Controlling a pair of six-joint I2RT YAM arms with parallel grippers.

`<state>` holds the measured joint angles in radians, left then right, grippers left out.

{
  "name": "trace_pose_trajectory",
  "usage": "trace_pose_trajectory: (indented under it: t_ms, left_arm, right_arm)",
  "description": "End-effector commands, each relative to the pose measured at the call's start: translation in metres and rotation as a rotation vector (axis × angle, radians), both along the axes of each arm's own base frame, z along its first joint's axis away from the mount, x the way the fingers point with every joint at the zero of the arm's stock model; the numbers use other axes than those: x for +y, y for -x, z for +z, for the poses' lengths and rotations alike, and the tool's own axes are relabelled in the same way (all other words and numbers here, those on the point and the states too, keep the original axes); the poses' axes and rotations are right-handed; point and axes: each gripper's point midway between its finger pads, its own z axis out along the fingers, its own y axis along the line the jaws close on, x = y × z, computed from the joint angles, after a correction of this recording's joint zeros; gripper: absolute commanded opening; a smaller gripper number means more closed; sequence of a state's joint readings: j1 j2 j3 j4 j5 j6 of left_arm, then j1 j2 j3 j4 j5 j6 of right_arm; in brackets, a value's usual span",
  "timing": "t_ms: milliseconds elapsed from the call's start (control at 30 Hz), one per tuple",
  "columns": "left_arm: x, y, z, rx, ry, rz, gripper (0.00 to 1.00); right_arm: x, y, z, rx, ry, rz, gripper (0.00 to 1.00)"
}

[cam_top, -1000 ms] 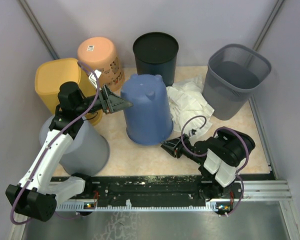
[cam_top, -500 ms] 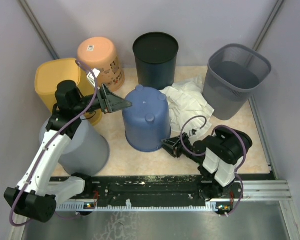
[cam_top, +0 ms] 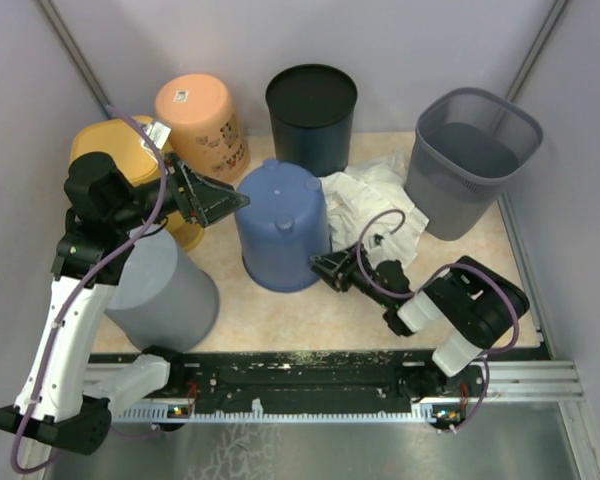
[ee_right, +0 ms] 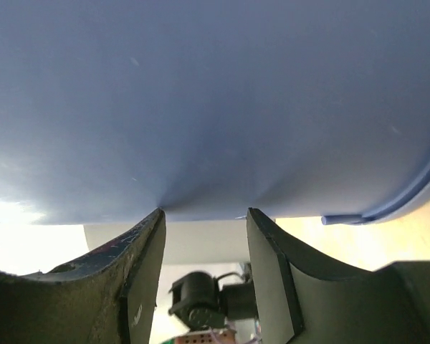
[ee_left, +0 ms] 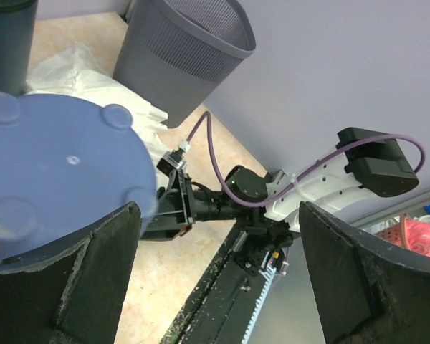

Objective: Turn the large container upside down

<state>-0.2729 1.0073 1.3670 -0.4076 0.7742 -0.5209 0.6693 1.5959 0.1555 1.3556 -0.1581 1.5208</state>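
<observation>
The left gripper (cam_top: 223, 203) hangs open, just beside the upper left of the blue round plastic container (cam_top: 280, 225). This container stands with its bottom up near the middle of the beige counter (cam_top: 280, 312). The right gripper (cam_top: 318, 267) has its fingers apart, and their tips touch the container's lower right wall.

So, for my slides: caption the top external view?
Blue bin stands bottom-up between the open left hand and the right hand at its lower rim.
</observation>
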Motion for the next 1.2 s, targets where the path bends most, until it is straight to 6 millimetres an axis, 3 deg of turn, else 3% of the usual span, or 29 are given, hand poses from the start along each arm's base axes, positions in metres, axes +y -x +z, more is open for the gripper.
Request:
trace_pose_trajectory:
  t_ms: [0,67,200,267,333,467,567,633,733,833,900,1000,1167]
  left_arm:
    - [0.006,0.008,0.002,-0.046,-0.037,0.017,0.95]
    - [0.007,0.009,-0.001,-0.045,-0.038,0.018,0.95]
    - [0.007,0.01,-0.006,-0.041,-0.042,0.017,0.95]
    - [0.007,0.011,-0.007,-0.046,-0.048,0.016,0.95]
    - [0.009,0.011,-0.009,-0.049,-0.062,0.021,0.96]
    - [0.011,0.004,-0.02,-0.041,-0.102,0.039,0.96]
    - [0.009,-0.001,-0.023,-0.038,-0.108,0.035,0.97]
    - [0.008,-0.007,-0.025,-0.042,-0.123,0.051,0.97]
    - [-0.001,-0.013,-0.035,-0.039,-0.156,0.072,0.97]
    - [-0.025,-0.012,-0.051,-0.02,-0.188,0.043,0.98]
    - [-0.042,-0.01,-0.06,-0.013,-0.218,0.026,1.0]
    - [-0.069,-0.002,-0.077,-0.022,-0.284,0.006,1.0]
    - [-0.108,0.018,-0.104,-0.032,-0.382,-0.059,1.0]
  right_arm:
    - [0.03,-0.046,0.03,-0.123,0.085,-0.016,0.5]
    - [0.048,-0.068,0.041,-0.158,0.103,-0.013,0.5]
    - [0.084,-0.102,0.043,-0.182,0.096,0.024,0.5]
    - [0.092,-0.111,0.041,-0.177,0.112,0.054,0.5]
    - [0.085,-0.112,0.049,-0.207,0.122,0.06,0.51]
    - [0.039,-0.103,0.064,-0.283,0.305,0.012,0.52]
    - [-0.011,-0.094,0.07,-0.319,0.612,-0.044,0.56]
    - [-0.054,-0.093,0.091,-0.354,0.827,-0.127,0.63]
    - [-0.136,-0.094,0.131,-0.368,1.115,-0.3,0.68]
    - [-0.213,-0.096,0.181,-0.352,1.29,-0.47,0.68]
    - [-0.245,-0.096,0.216,-0.361,1.365,-0.555,0.68]
    - [-0.263,-0.103,0.255,-0.403,1.482,-0.583,0.73]
    - [-0.272,-0.142,0.261,-0.331,1.639,-0.361,0.77]
